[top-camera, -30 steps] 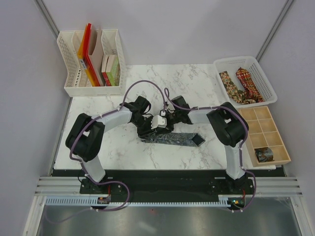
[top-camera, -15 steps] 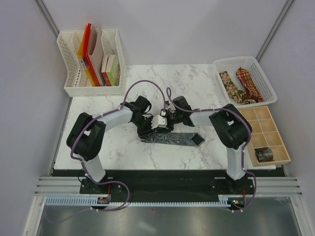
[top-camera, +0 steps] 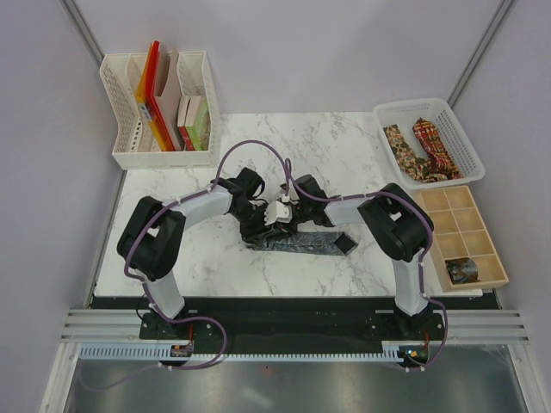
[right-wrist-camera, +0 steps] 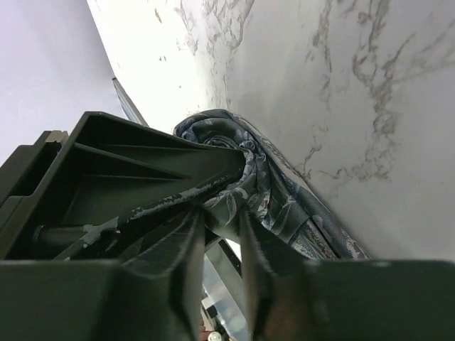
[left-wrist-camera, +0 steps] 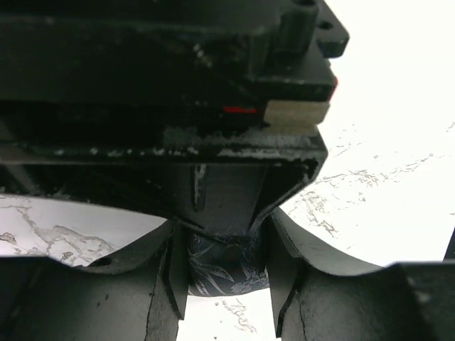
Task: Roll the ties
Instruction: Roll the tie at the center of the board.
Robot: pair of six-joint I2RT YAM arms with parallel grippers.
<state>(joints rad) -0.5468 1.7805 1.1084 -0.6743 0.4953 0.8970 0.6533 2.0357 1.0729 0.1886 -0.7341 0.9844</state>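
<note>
Centrally on white marble surface (top-camera: pixel 327 146): dark grey-green tie (top-camera: pixel 317 243), partly rolled, gripped from both sides.
Left pincer (left-wrist-camera: pixel 227 284) closed on the roll, patterned fabric filling the gap between the fingers (left-wrist-camera: pixel 174 277). Right pincer (right-wrist-camera: pixel 222 234) narrow, a fold of the same roll pinched between the jaws. Unrolled tail flat on the marble, pointing right. Far left corner: white slotted rack (top-camera: pixel 129 142) with red, orange and green books. Far right: white mesh basket (top-camera: pixel 465 163) with brown-gold tie (top-camera: pixel 398 142) and red tie (top-camera: pixel 435 146) loose inside. Just nearer: wooden divided tray (top-camera: pixel 469 225), rolled tie (top-camera: pixel 461 271) in its nearest row. Plain grey walls (top-camera: pixel 301 52) on three sides; metal rail (top-camera: pixel 284 323) along the near edge.
</note>
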